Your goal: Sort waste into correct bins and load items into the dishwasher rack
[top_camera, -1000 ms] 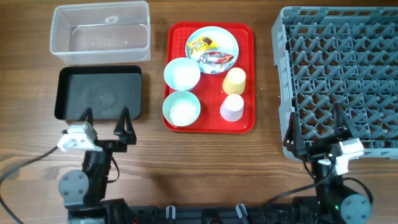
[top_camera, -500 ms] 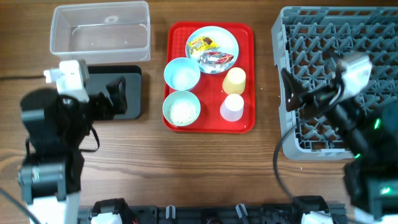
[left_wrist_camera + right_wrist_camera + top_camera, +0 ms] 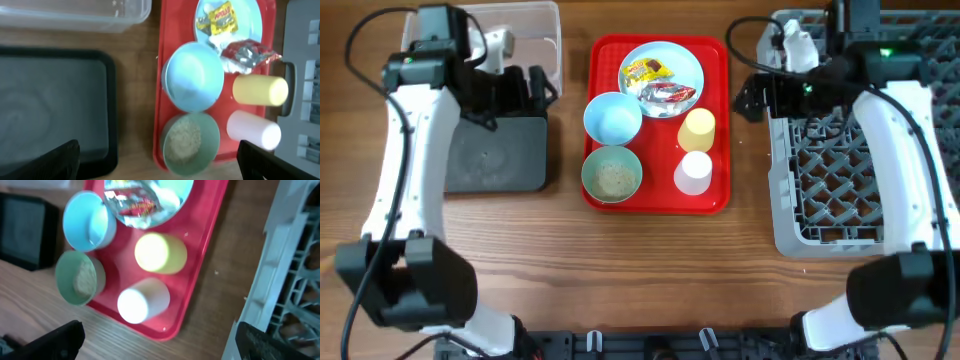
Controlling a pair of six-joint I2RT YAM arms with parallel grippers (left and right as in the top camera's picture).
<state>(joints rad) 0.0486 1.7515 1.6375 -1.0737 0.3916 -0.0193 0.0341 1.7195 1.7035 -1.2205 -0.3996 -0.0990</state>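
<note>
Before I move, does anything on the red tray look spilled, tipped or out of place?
Nothing stands out. The wrappers lie on the plate, the grains are inside their bowl, and the yellow cup and white cup stand on the red tray.

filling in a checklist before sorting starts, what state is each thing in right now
clear tub, empty in the part showing
black tray, empty
plate, wrappers lying on it
upper bowl, upright, contents unclear
lower bowl, holds grains
yellow cup, standing on red tray
white cup, standing on red tray
rack, nothing loaded where visible
left end effector, open, holding nothing
right end effector, open, holding nothing
</note>
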